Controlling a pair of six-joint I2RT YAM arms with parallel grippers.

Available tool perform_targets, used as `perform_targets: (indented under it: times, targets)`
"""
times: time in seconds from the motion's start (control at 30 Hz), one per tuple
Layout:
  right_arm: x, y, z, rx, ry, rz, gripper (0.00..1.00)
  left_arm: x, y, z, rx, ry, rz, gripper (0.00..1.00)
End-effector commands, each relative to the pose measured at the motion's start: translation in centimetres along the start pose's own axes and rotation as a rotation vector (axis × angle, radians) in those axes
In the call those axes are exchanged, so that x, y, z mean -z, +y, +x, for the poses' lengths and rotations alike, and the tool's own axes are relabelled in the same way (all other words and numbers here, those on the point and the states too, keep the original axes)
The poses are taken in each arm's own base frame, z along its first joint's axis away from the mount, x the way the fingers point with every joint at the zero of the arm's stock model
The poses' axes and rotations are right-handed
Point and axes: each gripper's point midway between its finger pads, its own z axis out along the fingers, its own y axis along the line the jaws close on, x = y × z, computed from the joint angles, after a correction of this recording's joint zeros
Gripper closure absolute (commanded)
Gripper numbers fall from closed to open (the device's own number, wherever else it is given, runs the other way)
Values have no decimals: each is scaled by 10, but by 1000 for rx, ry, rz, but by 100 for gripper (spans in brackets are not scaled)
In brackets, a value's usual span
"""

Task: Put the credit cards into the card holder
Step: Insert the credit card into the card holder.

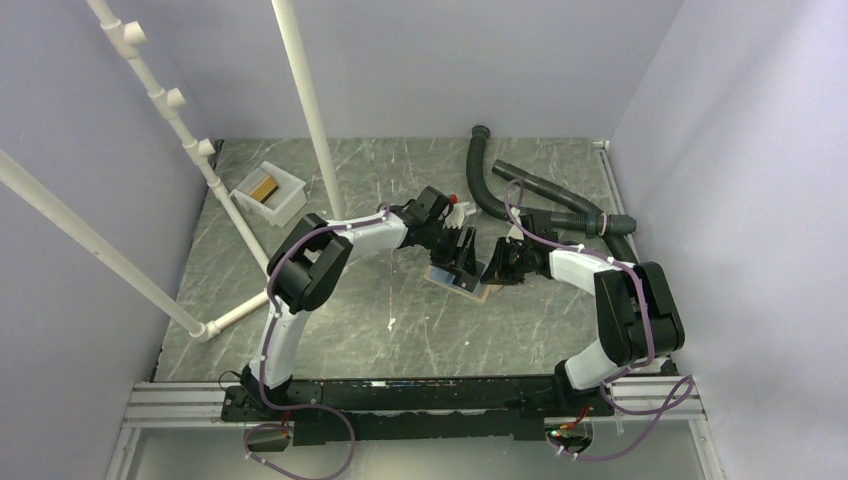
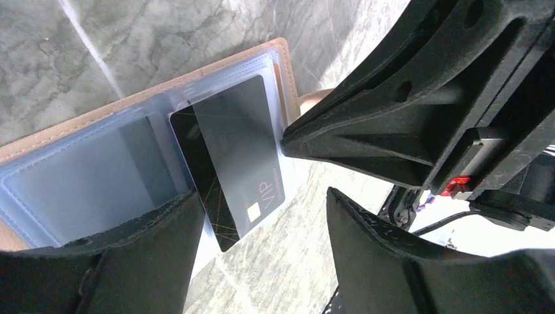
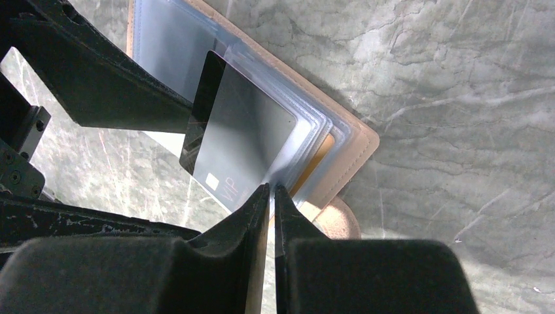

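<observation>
The card holder (image 1: 478,289) lies open on the table, tan-rimmed (image 3: 347,140) with pale blue clear sleeves (image 2: 85,183). A dark grey credit card marked VIP (image 2: 242,150) sits partly in a sleeve, its black long edge sticking out. It has thin gold lines (image 2: 196,170). A golden-brown card (image 3: 316,163) shows inside a lower sleeve. My left gripper (image 2: 262,261) hangs open just off the card's free edge, touching nothing. My right gripper (image 3: 271,190) is shut on the edge of a clear sleeve, beside the snap tab (image 3: 334,219).
A white tray (image 1: 268,190) holding a golden-brown item stands at the back left. Black hoses (image 1: 520,195) lie at the back right. White pipes (image 1: 310,110) cross the left side and the middle back. Both arms meet over the table's centre.
</observation>
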Motion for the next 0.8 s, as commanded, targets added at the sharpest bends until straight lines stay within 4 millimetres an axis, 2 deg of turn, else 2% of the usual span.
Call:
perform_targets:
  times: [0.0,0.1,0.2,0.27,0.3,0.43,0.5,0.6,0.77]
  targets:
    - [0,-1,4,12,3,8,89,11,-25,-11,-55,-32,51,27]
    - [2,1,3,13,-1,4,88,1,-33,-9,-83,-14,66,27]
    - [3,7,1,5,-2,-22,88,-12,-61,0,-142,26,129,26]
    - [5,8,-1,0,-11,-19,87,-12,-72,2,-132,17,182,26]
    - [6,6,-2,-5,-14,-6,85,-8,-69,-1,-114,-2,187,26]
    - [16,-2,-4,-25,-45,35,77,12,-38,-8,-40,-37,114,26]
    - [22,-4,-5,-34,-59,39,75,18,-32,-8,-38,-36,95,26]
    - [28,-5,-7,-50,-82,32,72,16,-31,-6,-38,-15,102,26]
    - [22,0,-5,-69,-58,-25,65,1,-36,-2,-25,-1,149,25]
